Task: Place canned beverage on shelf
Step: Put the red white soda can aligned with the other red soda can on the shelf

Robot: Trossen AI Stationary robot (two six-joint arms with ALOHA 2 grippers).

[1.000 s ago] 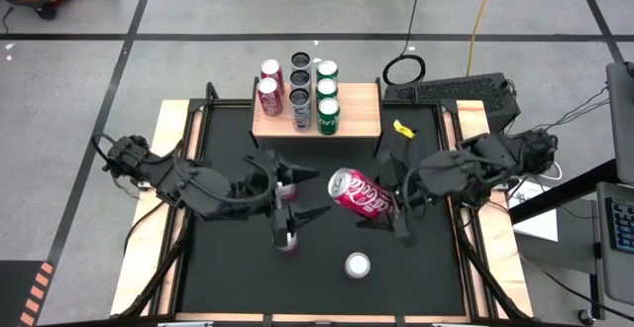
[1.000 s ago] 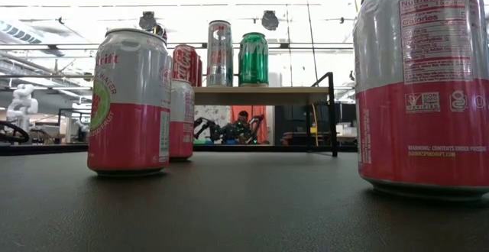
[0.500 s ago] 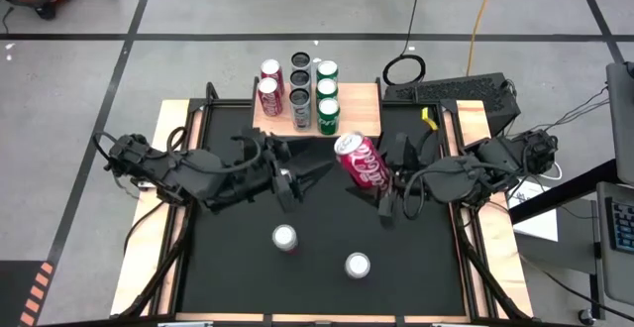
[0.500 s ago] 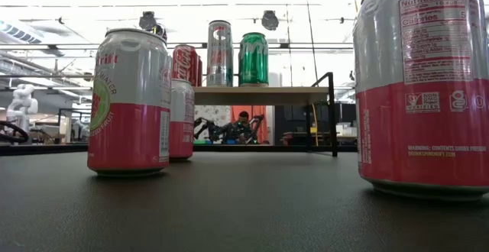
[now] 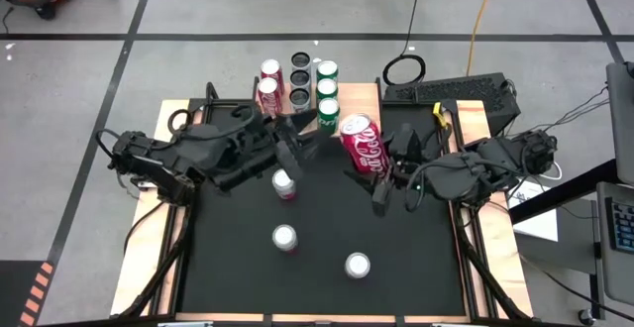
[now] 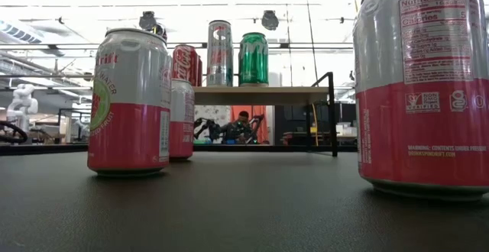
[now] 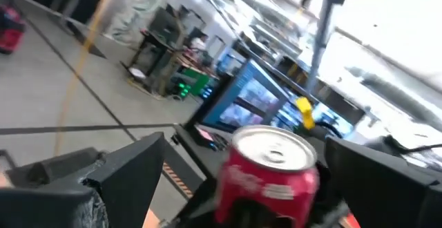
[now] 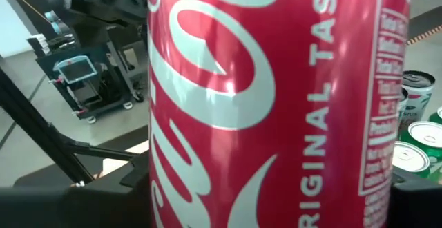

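Observation:
My right gripper (image 5: 371, 173) is shut on a red Coca-Cola can (image 5: 362, 144), held in the air just in front of the right part of the shelf (image 5: 365, 119). The shelf is a small light-wood board on black legs and carries several upright cans (image 5: 325, 87); it also shows in the low view (image 6: 260, 93). My left gripper (image 5: 297, 144) is open and empty, raised near the shelf's front edge, left of the red can. In the left wrist view its fingers (image 7: 131, 169) frame the red can (image 7: 273, 169) from a distance. My right gripper pinches the red can's lower side walls (image 8: 166, 200) between its two fingers, coming roughly level from the table's right side. The can is lifted clear of the table, about upright, its top (image 5: 355, 126) toward the shelf.
Three white-and-pink cans stand upright on the black mat: one mid-table (image 5: 284, 183), one nearer (image 5: 284, 238), one near right (image 5: 357, 265); two fill the low view (image 6: 126, 103) (image 6: 420, 84). Wooden strips (image 5: 168, 168) edge the table's sides.
My right gripper has carried the red can toward the table's far edge, up to the shelf, and the can has turned from slanting to about upright. My left gripper has drawn away from the middle of the mat toward the far edge, ending by the shelf's front.

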